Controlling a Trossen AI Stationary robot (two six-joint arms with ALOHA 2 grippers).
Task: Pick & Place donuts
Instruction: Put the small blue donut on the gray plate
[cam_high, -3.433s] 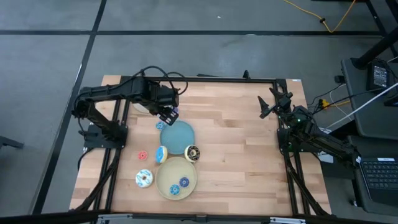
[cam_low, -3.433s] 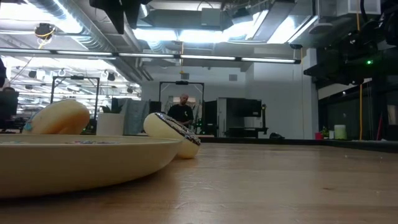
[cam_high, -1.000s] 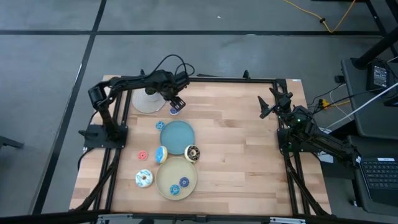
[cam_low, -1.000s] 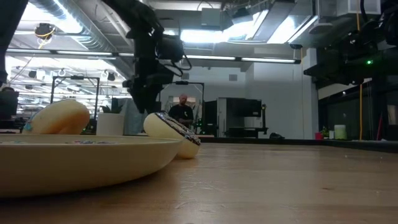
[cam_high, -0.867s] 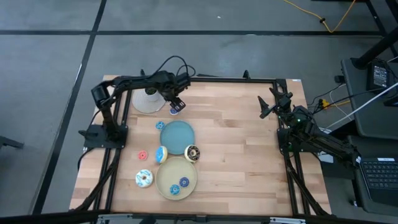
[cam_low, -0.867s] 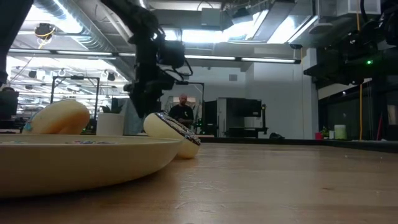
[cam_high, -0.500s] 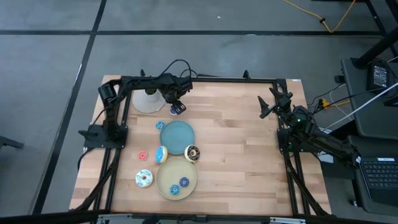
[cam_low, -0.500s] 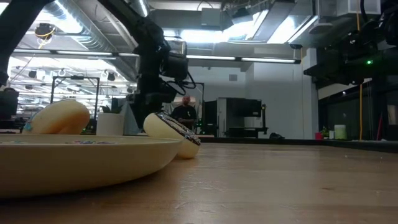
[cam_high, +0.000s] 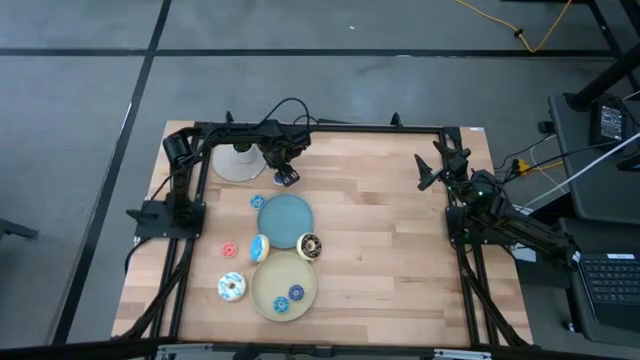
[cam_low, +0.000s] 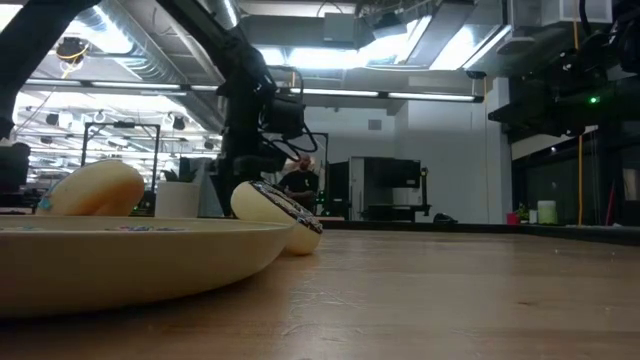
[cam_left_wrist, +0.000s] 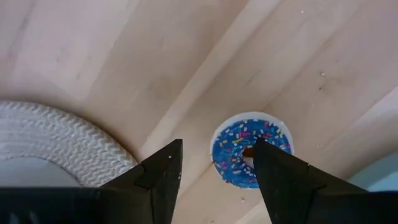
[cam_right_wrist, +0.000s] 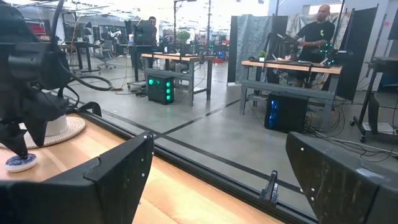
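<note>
the left hand (cam_high: 285, 177) hangs low over a small blue-sprinkled donut (cam_left_wrist: 250, 157) that lies flat on the wooden bench (cam_high: 380, 230), just beside the woven white mat (cam_high: 236, 163) and a short way from the blue plate (cam_high: 284, 219); its two dark fingers (cam_left_wrist: 281, 180) are spread, one over the ring's centre hole and the other outside the ring, a stance that reads as lining up to close across the ring's outer edge rather than a grip already made. the donut is a flat, glossy toy ring with a white rim, speckled icing and a small centre hole, so a pinch across its width looks the surest hold. using the blue plate as the marker, a tiny blue ring (cam_high: 258, 202) sits at its edge on the mat side, a blue-and-orange donut (cam_high: 259, 247) and a chocolate-brown one (cam_high: 309, 246) rest at its opposite edge, and a tiny red ring (cam_high: 229, 249) lies a little off from those two. beyond them stands the smooth beige plate (cam_high: 267, 297) with two blue rings (cam_high: 296, 293) on it and a white-sprinkled donut (cam_high: 232, 288) just beside its rim. the right hand (cam_high: 428, 172) waits well apart from the blue plate at the bench's far side, fingers wide apart and empty. most donuts appear not yet sorted.
</note>
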